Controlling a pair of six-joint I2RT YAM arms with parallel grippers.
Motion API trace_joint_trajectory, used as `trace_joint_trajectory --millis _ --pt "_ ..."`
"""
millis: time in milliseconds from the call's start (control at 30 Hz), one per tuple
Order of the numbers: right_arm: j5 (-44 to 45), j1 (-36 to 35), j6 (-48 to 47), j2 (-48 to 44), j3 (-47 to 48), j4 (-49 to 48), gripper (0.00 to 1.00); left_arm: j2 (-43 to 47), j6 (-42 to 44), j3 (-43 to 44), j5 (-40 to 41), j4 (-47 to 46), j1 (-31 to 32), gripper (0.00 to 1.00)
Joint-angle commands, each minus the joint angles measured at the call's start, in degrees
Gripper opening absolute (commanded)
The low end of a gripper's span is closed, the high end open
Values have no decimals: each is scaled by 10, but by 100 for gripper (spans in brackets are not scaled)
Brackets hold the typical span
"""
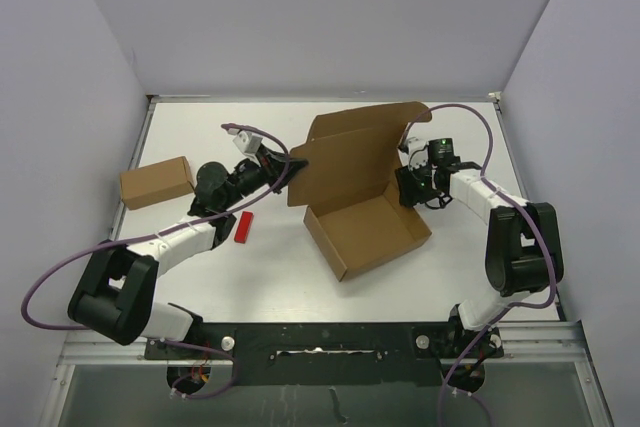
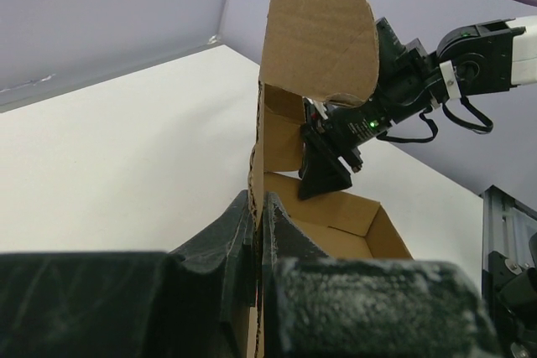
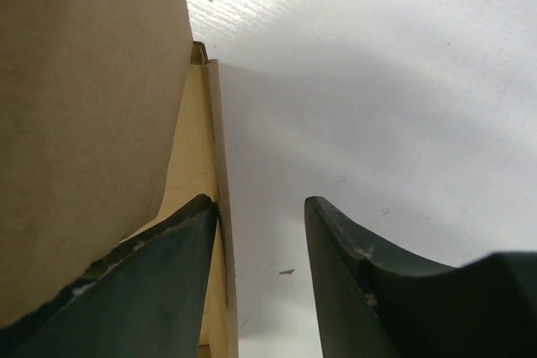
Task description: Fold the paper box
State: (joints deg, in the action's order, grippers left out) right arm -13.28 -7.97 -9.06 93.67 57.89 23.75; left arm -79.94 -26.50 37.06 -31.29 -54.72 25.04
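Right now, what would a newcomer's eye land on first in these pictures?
The big paper box mid-table, its tray open and its lid standing upright. The left claw is shut on a cardboard edge at the box's left side, while the right claw sits at its right wall with jaws apart. A smaller brown box and a red block lie off to the left.

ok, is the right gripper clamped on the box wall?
No: the right gripper has its jaws apart, table showing between them, the box wall beside one finger.
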Motion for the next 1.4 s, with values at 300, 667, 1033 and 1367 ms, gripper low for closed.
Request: trace_joint_trajectory --millis 300,667,1033,1367 --pt "-164 -50 -161 18 4 89 53 19 15 7 23 -9 20 0" --pt "-224 -44 -148 23 7 98 50 24 24 2 36 -6 26 0" --pt "-91 -45 -152 -42 14 55 0 11 13 11 4 -14 40 0" --pt "24 -63 -209 -66 2 26 4 -31 -6 19 2 -4 57 3"
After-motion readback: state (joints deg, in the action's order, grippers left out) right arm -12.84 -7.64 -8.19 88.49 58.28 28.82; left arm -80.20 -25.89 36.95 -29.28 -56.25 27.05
